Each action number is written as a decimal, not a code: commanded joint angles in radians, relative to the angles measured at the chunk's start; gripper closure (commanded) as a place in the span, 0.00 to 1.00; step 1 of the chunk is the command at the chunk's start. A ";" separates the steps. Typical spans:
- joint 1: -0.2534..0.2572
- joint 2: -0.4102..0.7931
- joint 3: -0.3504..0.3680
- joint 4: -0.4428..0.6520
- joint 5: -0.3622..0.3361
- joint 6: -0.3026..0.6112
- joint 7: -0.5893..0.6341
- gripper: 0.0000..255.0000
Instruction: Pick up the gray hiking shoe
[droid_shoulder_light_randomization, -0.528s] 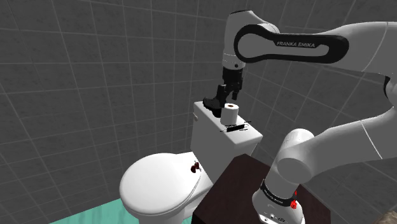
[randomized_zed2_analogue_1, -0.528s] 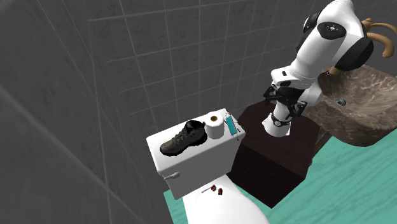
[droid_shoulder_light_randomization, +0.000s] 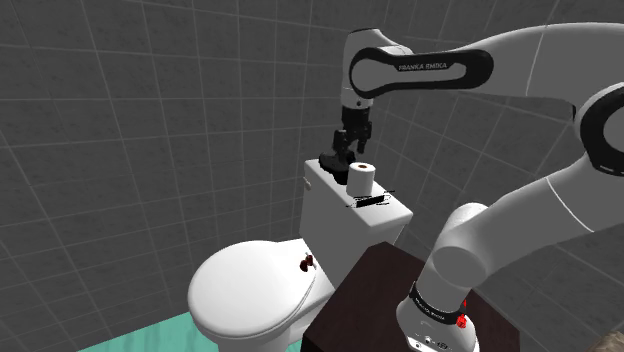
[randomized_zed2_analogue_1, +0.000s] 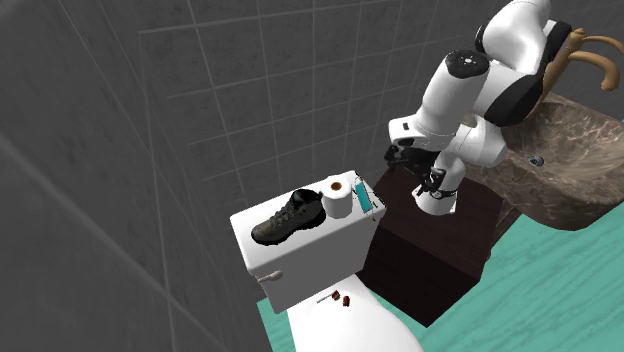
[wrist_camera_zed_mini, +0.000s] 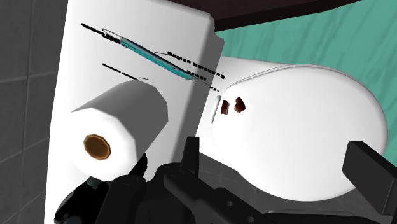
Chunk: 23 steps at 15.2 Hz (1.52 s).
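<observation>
Bathroom with grey tiled walls (droid_shoulder_light_randomization: 120, 120). A gray-brown hiking shoe (randomized_zed2_analogue_1: 288, 218) stands on its sole on top of a white toilet tank (randomized_zed2_analogue_1: 312, 262). Its ankle end is just beside an upright toilet-paper roll (randomized_zed2_analogue_1: 340, 197). A slim teal item (randomized_zed2_analogue_1: 366, 200) lies on the far side of the roll from the shoe.

A white Franka arm (droid_shoulder_light_randomization: 440, 68) reaches toward the tank from its dark stand (droid_shoulder_light_randomization: 365, 290). Its black gripper (droid_shoulder_light_randomization: 350, 148) is still well short of the shoe, on the stand's side of the tank.

Compared with half a second ago, the forearm has swung toward the shoulder view's left. This has carried the gripper a little that way, nearer the tank but not yet over the shoe. In the second exterior view the elbow has come nearer the tank. The shoe, roll and teal item have not moved.

In the wrist view the shoe's dark collar shows only at the lower left edge, not beneath the hand. One finger (wrist_camera_zed_mini: 371, 170) stands far out to the side and touches nothing, so the hand is spread wide and holds nothing.

The shift looks like part of the approach to the shoe. The descent, the closing around the ankle and the lift are not yet done. The roll is close enough that a descending finger could knock it.
</observation>
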 joint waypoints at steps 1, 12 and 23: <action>-0.012 0.076 -0.023 0.044 -0.006 0.027 -0.012 0.00; -0.081 0.472 -0.151 0.324 0.019 0.114 -0.111 0.00; -0.195 0.910 -0.223 0.758 0.136 0.070 -0.220 0.00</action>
